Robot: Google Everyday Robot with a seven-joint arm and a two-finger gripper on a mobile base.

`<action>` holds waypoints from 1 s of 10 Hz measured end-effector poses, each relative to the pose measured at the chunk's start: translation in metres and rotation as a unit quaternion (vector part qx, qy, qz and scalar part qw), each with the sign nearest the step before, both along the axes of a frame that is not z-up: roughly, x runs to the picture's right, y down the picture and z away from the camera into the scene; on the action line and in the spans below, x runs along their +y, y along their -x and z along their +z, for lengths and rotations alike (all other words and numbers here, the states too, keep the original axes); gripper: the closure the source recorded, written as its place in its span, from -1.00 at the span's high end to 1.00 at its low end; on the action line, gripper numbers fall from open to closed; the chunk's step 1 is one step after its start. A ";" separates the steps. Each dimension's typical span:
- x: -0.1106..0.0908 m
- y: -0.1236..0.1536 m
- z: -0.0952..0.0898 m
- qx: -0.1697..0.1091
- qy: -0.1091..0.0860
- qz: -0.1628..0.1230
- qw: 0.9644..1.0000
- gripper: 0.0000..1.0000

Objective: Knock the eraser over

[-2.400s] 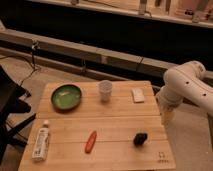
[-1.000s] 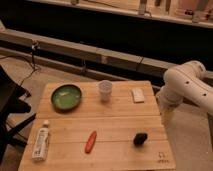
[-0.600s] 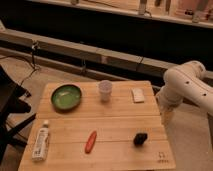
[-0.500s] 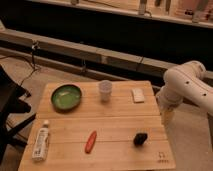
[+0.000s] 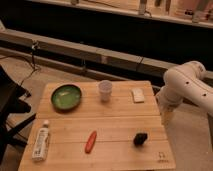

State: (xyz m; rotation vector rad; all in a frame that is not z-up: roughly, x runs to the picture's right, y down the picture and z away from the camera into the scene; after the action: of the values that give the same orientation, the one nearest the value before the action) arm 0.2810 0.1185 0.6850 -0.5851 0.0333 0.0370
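Note:
The eraser (image 5: 140,139) is a small black block on the wooden table (image 5: 115,122), near the front right. My white arm comes in from the right, and my gripper (image 5: 166,116) hangs just past the table's right edge, to the right of and a little behind the eraser, apart from it.
A translucent cup (image 5: 105,91) stands at the back middle. A flat white pad (image 5: 138,94) lies at the back right. A green bowl (image 5: 66,96) sits at the back left. A red-orange marker-like thing (image 5: 90,141) lies at the front middle. A white bottle (image 5: 41,140) lies at the front left.

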 end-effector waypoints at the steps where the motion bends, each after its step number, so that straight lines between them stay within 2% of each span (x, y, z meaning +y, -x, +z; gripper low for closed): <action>1: 0.003 0.002 0.000 -0.002 0.002 0.000 1.000 0.60; 5: 0.003 0.002 0.000 -0.002 0.001 0.001 1.000 0.59; 8: 0.020 0.015 -0.001 -0.012 0.013 -0.004 1.000 0.13; 9: 0.023 0.018 -0.002 -0.014 0.014 -0.002 1.000 -0.09; 10: 0.022 0.017 -0.001 -0.013 0.013 -0.001 1.000 -0.15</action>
State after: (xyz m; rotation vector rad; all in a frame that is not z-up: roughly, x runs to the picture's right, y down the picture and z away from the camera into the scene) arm 0.2638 0.1407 0.6839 -0.6111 0.0087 0.0259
